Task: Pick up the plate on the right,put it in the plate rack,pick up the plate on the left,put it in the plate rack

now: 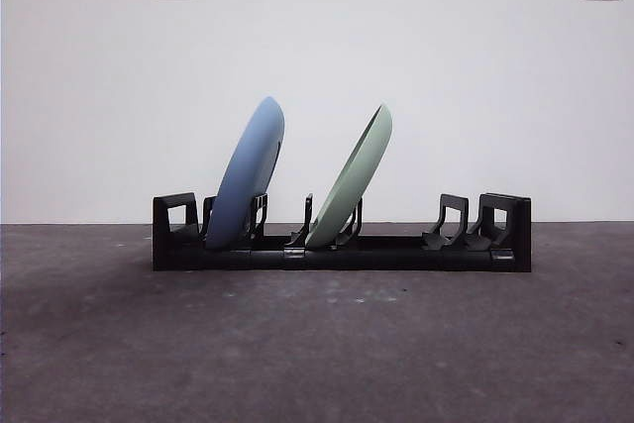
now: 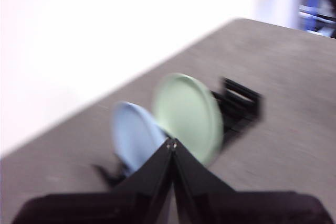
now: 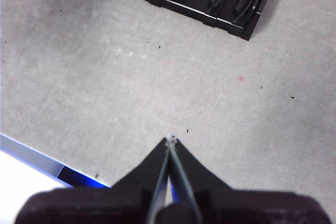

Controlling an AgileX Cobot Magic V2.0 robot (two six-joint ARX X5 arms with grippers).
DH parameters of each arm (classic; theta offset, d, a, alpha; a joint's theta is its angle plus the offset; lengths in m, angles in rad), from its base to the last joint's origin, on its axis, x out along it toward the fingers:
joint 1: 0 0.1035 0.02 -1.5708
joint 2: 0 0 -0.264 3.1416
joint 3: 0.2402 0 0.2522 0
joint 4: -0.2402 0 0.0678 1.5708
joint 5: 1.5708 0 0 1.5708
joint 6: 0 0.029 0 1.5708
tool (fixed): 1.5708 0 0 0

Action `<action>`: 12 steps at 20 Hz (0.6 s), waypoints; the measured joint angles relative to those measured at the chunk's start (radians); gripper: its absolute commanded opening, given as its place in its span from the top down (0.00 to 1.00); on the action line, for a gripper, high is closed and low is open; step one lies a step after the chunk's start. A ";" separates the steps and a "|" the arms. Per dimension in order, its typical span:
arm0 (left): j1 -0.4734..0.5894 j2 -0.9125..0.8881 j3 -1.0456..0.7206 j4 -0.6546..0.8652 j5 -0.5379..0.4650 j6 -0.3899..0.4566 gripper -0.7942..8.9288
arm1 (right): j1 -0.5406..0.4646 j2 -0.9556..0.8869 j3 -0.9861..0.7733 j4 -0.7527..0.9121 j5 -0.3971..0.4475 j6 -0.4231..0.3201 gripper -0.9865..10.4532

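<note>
Both plates (image 1: 248, 175) tilted in rack (image 1: 342, 250)

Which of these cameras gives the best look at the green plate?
The front view: the green plate shows sharp and edge-on, leaning in the plate rack beside the blue plate. The left wrist view shows its round face, but blurred. The right wrist view catches only its lower edge.

Left gripper (image 2: 171, 143): matte black, two flat wedge jaws tapering to a point off a broad blocky base. Right gripper (image 3: 170, 140): same black build, pale thin edges along the jaws' inner faces.
</note>
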State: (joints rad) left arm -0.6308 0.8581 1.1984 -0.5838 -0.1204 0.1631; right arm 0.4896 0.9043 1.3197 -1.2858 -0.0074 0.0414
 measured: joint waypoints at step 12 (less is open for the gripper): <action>0.549 -0.403 -0.680 0.490 0.290 0.098 0.92 | 0.000 0.068 0.000 0.000 0.008 0.000 0.91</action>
State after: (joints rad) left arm -0.0814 0.4553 0.5186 -0.0937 0.1696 0.2615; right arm 0.4896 0.9718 1.3197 -1.2854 0.0002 0.0414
